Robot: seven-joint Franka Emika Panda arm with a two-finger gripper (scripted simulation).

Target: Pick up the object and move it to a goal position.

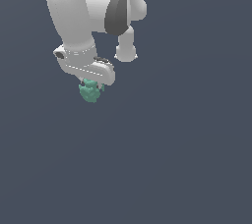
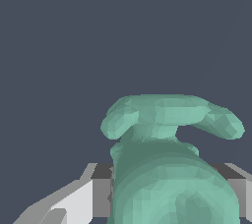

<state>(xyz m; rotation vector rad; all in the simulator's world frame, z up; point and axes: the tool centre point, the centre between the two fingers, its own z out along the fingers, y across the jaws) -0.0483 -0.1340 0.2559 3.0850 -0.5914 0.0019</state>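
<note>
The object [image 1: 90, 91] is a small teal-green knobbly blob. In the exterior view it sits directly under my white gripper [image 1: 92, 86], mostly in plain view below the hand. In the wrist view the object [image 2: 167, 169] fills the space between my two fingers [image 2: 101, 196], which press against its sides. The gripper is shut on the object. The fingertips themselves are hidden in the exterior view.
A plain dark grey-blue surface [image 1: 172, 159] fills both views. The white arm links [image 1: 118, 12] rise above the gripper toward the upper part of the exterior view. No other objects show.
</note>
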